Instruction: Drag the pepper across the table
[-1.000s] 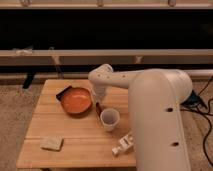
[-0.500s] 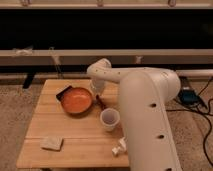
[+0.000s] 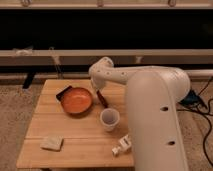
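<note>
A small dark red pepper [image 3: 102, 98] lies on the light wooden table [image 3: 75, 132], just right of the round orange bowl [image 3: 76, 100]. My gripper [image 3: 97, 88] reaches down at the pepper's far end, at the tip of the white arm [image 3: 150, 100] that comes in from the right. The arm's bulk covers the table's right side.
A white cup [image 3: 109, 119] stands in front of the pepper. A pale sponge-like block [image 3: 52, 143] lies at the front left. A small white object [image 3: 121, 145] sits near the front edge. A dark flat item [image 3: 63, 92] pokes out behind the bowl.
The arm has swung left and back, bringing the gripper from beside the bowl's right edge to the pepper's far end. The pepper now shows beside the bowl.
</note>
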